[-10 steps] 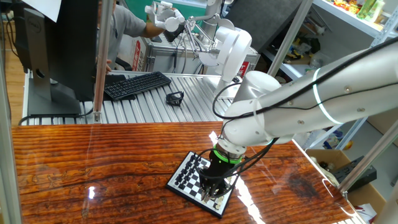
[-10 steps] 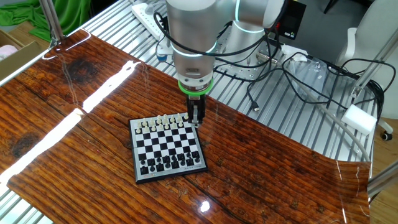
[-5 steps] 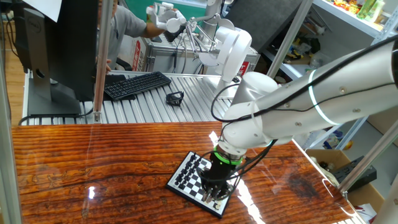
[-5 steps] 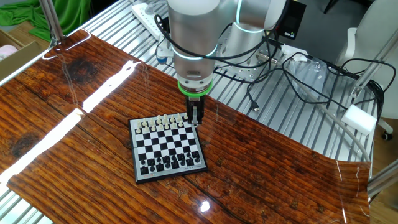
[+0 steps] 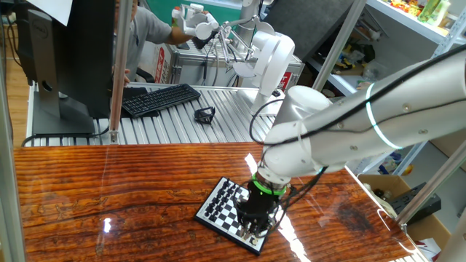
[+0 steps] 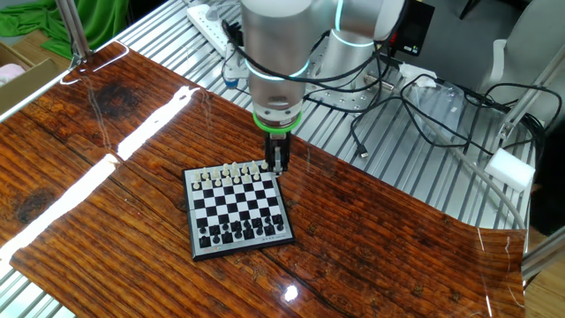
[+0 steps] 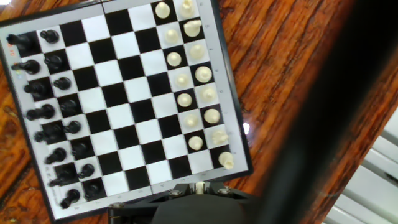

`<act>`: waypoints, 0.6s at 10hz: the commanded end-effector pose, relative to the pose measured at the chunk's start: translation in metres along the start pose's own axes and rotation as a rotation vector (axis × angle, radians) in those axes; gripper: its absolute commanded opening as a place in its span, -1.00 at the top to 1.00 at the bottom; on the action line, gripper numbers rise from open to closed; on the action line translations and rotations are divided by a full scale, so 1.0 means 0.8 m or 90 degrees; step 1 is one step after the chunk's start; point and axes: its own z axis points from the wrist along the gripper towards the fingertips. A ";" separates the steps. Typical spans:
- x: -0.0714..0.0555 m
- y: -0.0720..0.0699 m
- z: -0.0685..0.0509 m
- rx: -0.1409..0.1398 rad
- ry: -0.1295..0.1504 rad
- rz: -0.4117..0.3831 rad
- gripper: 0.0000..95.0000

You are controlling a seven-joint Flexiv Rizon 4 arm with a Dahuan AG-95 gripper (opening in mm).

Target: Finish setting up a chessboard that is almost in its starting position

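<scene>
The chessboard (image 6: pixel 237 210) lies on the wooden table, with black pieces along its near row and cream pieces along its far row. It also shows in the other fixed view (image 5: pixel 222 207) and fills the hand view (image 7: pixel 118 99). My gripper (image 6: pixel 279 164) hangs just above the board's far right corner, at the cream side. In the hand view the gripper (image 7: pixel 198 186) is shut on a small cream piece (image 7: pixel 198 185) pinched between the fingertips. One white square (image 7: pixel 202 163) in the cream pawn row, nearest the gripper, stands empty.
A keyboard (image 5: pixel 160 99) and a small black object (image 5: pixel 204 114) lie on the ribbed metal surface behind the table. A monitor (image 5: pixel 65 58) and a person (image 5: pixel 149 29) are at the back. Cables (image 6: pixel 441 115) and a power strip (image 6: pixel 212 16) lie beyond the table.
The gripper has dropped slightly over the board's corner and the arm has shifted a little. The pieces on the board have not moved.
</scene>
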 end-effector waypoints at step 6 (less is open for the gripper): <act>-0.009 -0.009 -0.001 -0.015 -0.007 0.050 1.00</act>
